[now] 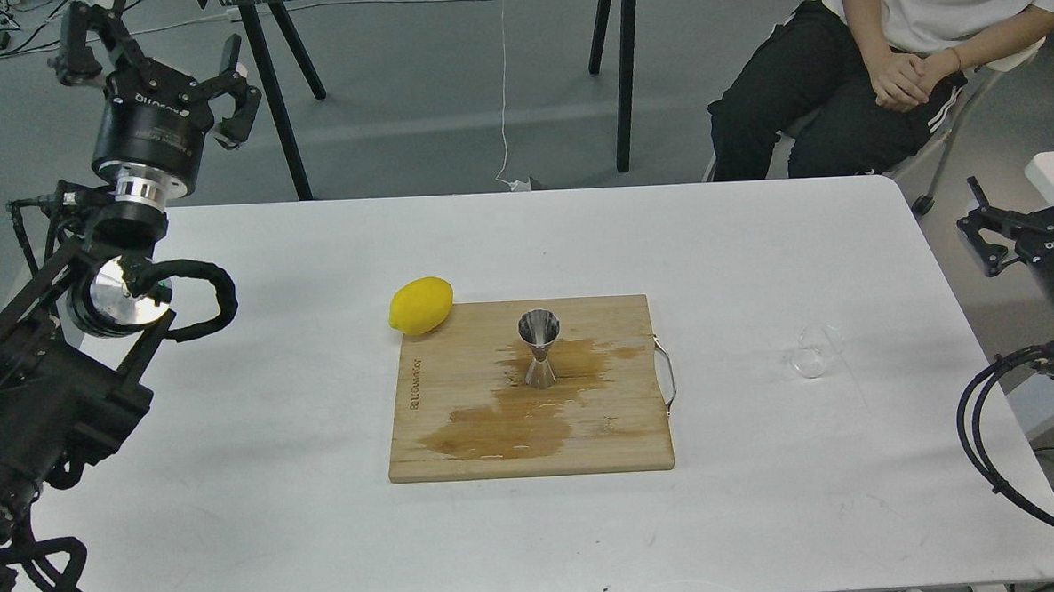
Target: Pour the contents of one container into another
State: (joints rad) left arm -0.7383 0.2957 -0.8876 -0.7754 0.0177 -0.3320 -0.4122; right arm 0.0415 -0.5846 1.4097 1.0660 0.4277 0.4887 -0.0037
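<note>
Jigger (539, 349) mid-board (463, 459); glass (812, 352) seemingly tipped.

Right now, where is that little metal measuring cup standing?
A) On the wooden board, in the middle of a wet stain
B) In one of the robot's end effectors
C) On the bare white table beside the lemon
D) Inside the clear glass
A: the metal measuring cup stands upright on the wooden board, on a dark wet stain, apart from the lemon and the clear glass.
</note>
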